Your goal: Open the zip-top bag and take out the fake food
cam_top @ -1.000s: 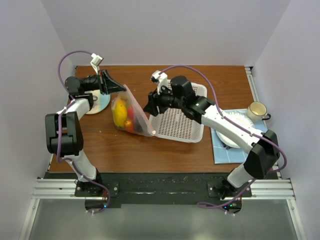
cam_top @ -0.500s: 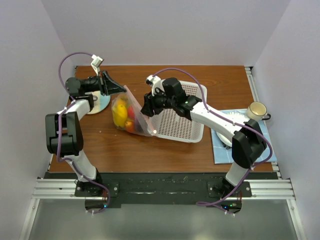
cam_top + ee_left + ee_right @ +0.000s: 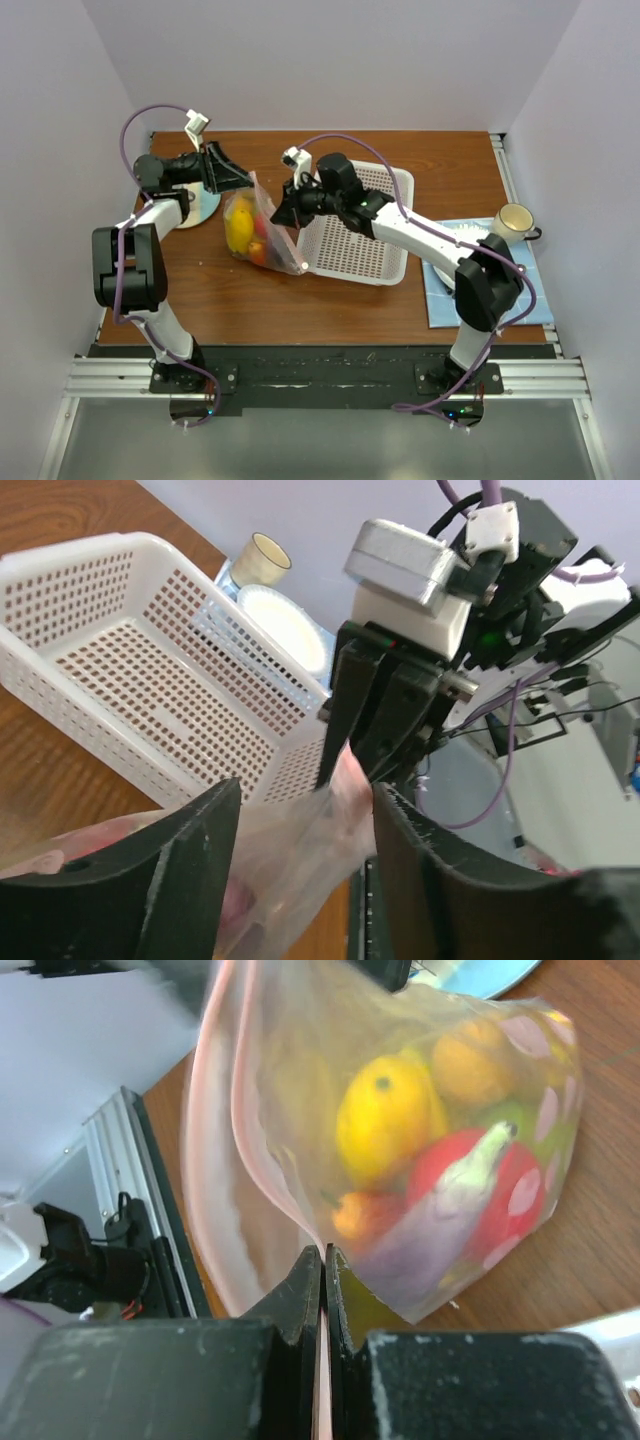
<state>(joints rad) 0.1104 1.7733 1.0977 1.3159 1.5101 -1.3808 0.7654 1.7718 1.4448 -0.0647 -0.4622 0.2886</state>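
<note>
My right jaws pinch the zip-top bag by its zipper edge; my left jaws stand spread, bag film between them.

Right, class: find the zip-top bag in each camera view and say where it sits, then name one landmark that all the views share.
Top external: the zip-top bag is left of centre, beside the white basket.
Left wrist: the bag is at bottom centre, clear film below the right gripper.
Right wrist: the bag fills most of the frame.
Shared landmark: the right gripper, pinched shut on the bag's edge.
</note>
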